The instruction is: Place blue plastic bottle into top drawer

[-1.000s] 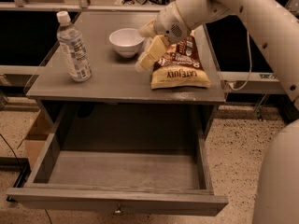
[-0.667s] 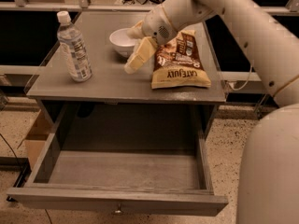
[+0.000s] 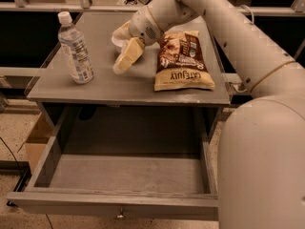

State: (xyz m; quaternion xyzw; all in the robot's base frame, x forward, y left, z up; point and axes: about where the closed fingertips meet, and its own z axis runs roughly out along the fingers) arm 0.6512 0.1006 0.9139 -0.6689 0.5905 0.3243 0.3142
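The blue plastic bottle (image 3: 76,49) stands upright at the left of the grey table top, clear with a white cap and a pale blue label. My gripper (image 3: 122,46) hangs low over the table to the right of the bottle, about a bottle's width of table between them. Its cream fingers (image 3: 127,56) are spread apart and hold nothing. The top drawer (image 3: 114,205) is pulled out below the table and its inside shows no objects. A small metal knob (image 3: 119,216) sits at the centre of its front panel.
A brown snack bag (image 3: 183,61) lies flat on the table right of the gripper. A white bowl (image 3: 115,42) is mostly hidden behind the gripper. My arm (image 3: 238,46) crosses from the right. A cardboard box (image 3: 35,142) stands on the floor at the left.
My gripper has moved left across the table, from over the snack bag to in front of the bowl, towards the bottle. The bottle, the bag and the drawer have not moved.
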